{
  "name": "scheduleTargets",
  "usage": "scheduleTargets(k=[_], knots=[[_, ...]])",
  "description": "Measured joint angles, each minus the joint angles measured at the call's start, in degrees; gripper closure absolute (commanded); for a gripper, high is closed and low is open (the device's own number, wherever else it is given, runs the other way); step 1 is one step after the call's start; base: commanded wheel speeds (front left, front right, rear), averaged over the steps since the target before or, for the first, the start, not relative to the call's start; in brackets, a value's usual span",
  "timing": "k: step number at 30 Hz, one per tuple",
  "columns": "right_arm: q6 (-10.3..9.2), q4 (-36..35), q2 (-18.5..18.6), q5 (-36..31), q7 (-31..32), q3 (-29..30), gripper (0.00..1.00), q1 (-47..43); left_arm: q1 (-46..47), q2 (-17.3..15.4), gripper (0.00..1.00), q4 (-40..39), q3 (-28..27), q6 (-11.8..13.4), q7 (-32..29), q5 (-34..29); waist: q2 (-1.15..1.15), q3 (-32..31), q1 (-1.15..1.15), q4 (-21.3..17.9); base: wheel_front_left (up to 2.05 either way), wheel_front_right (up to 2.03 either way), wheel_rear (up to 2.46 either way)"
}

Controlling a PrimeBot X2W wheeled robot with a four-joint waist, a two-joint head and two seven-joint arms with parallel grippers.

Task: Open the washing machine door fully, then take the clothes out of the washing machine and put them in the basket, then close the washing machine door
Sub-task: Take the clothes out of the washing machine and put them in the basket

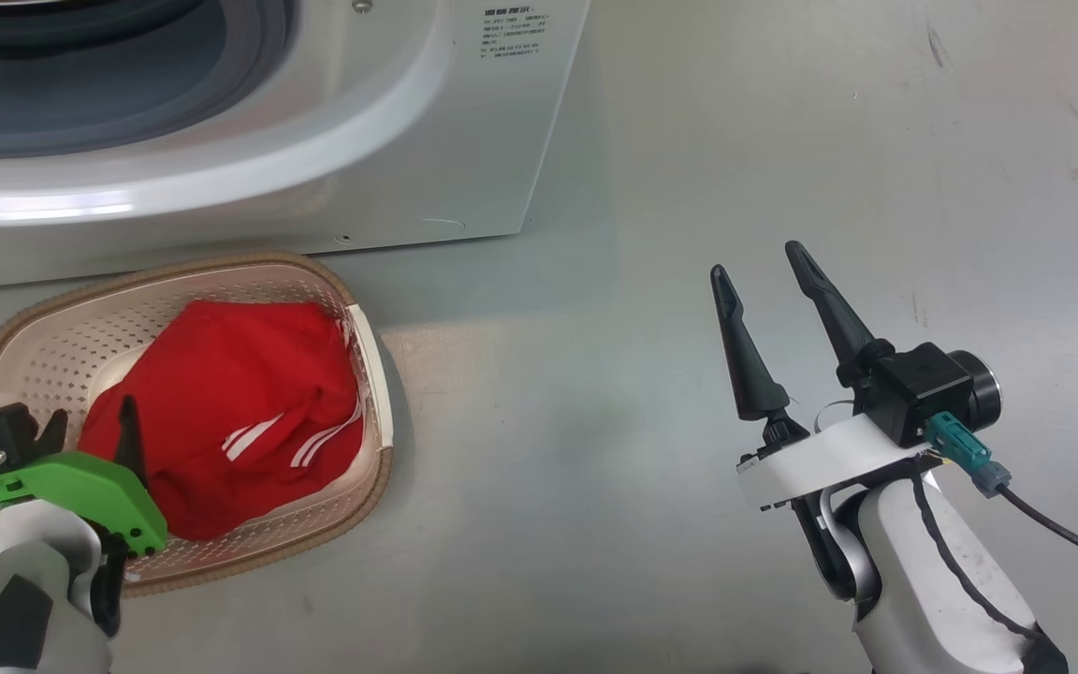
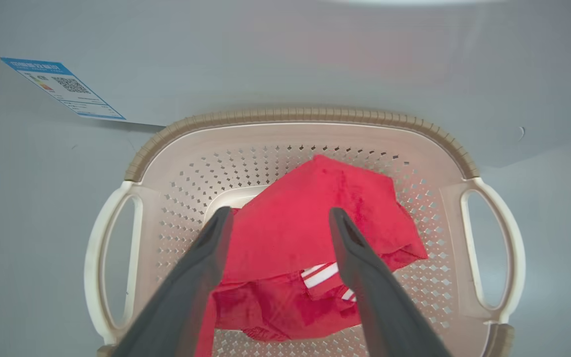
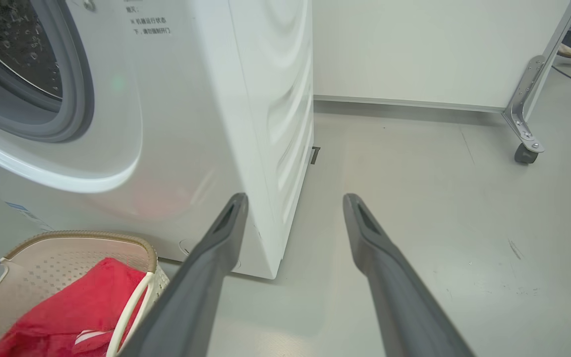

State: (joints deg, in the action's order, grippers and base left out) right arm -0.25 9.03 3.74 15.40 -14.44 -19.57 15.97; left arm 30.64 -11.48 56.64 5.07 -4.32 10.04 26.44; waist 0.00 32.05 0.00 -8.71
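Left end effector (image 2: 279,212) spread wide, empty, above clothes (image 2: 295,238) in basket (image 2: 300,115) beside washing machine (image 1: 464,140).

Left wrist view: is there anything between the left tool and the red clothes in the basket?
Nothing visible stands in the way. The left tool is open and points straight at the red clothes, which lie inside the cream basket. No other object shows between it and the fabric.
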Motion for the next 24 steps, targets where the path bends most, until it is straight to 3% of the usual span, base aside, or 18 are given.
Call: scheduleTargets(k=[24], knots=[[0.20,2.99,-0.10,0.92,0.00,2.60,0.00,-0.08,0.62,1.59,0.00,-0.25,4.76,-1.37,4.24,-5.39,0.00,-10.17,0.00,2.78,0.00,0.00,0.00]])
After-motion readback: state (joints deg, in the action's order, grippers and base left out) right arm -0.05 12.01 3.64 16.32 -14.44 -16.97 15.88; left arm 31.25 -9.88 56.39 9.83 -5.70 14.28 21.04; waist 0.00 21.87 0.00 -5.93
